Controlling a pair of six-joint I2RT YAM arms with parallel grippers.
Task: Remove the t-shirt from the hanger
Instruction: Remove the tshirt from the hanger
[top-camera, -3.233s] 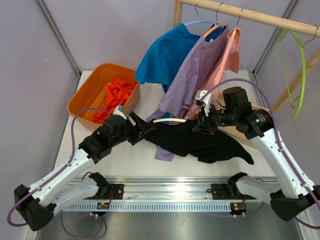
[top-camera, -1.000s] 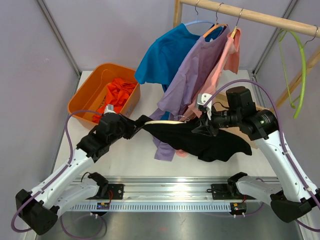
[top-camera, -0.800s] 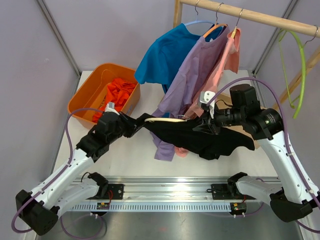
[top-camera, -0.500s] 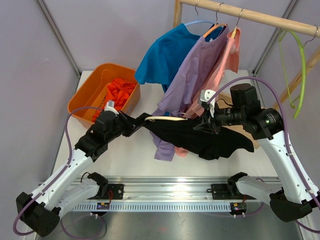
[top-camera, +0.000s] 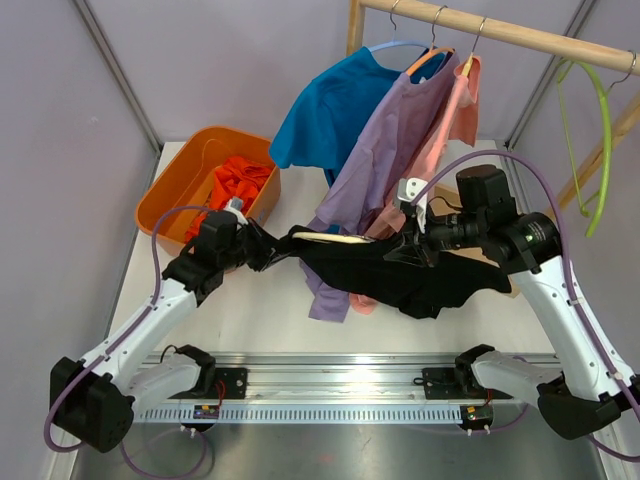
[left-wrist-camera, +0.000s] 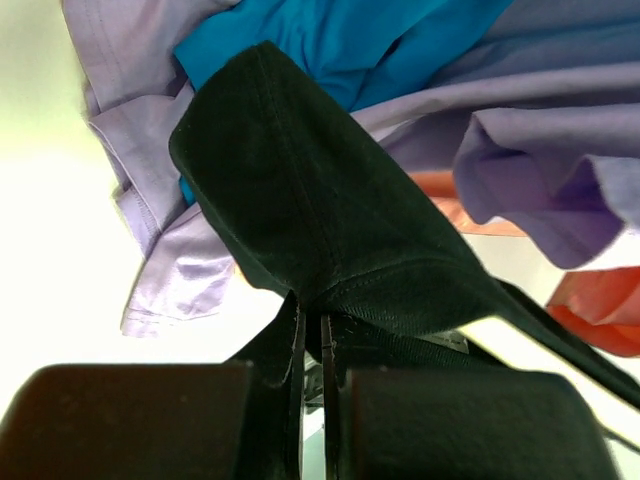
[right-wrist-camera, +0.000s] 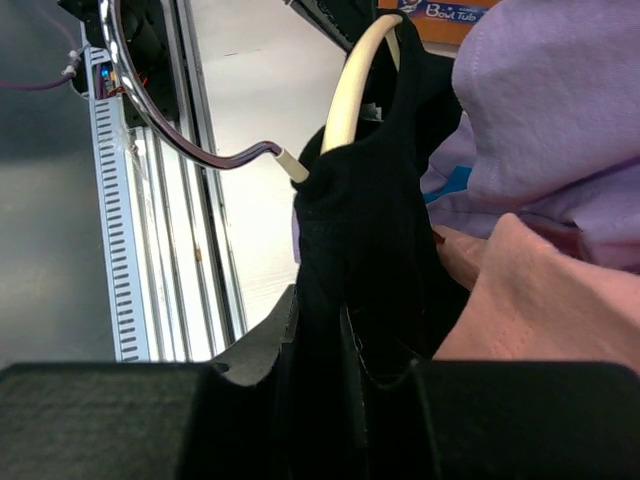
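1. Black t-shirt: slung in the air between my two claws, above the table, just in front of the hung shirts.
2. Left claw: pinched tight on a fold at the cloth's edge. Right claw: clamped on bunched black cloth. Cannot tell if the hanger is inside that grip.
3. Handling, my guess: light, limp matte knit that stretches, sags and snags.
4. Hanger: smooth, rigid cream curve with a chrome hook. Best hold is a seam or hem.
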